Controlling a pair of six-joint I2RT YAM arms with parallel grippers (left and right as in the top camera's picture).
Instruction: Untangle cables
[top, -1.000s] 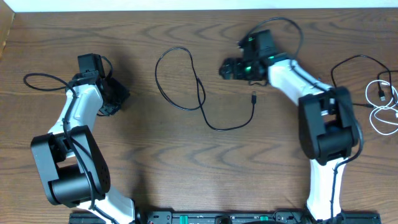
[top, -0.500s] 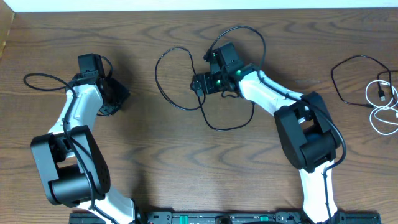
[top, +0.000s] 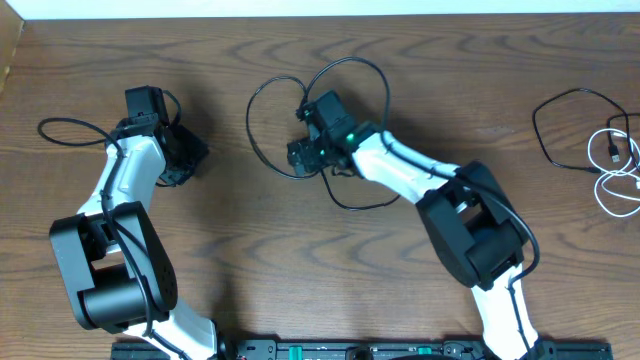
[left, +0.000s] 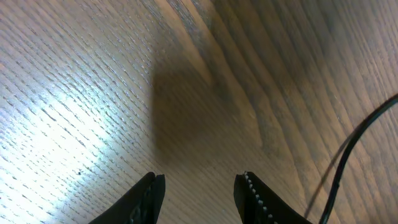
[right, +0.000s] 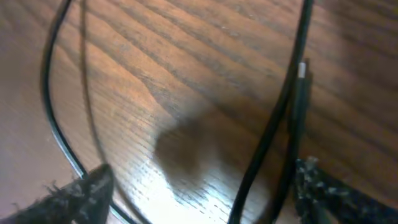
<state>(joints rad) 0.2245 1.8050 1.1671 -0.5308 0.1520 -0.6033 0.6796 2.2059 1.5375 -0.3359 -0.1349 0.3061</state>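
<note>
Right hand (right: 199, 186) is spread open, low over the black cable (right: 272, 130). One strand runs up between its fingers, close to one of them, and nothing's pinched. Around the hand the cable lies in a loose loop in the middle of the worktop (top: 300, 270). The white cable (top: 600, 187) sits bunched at the far right edge, well apart. Left hand (left: 199, 186) is released too, gripping nothing, hovering over the wood off to the left.
</note>
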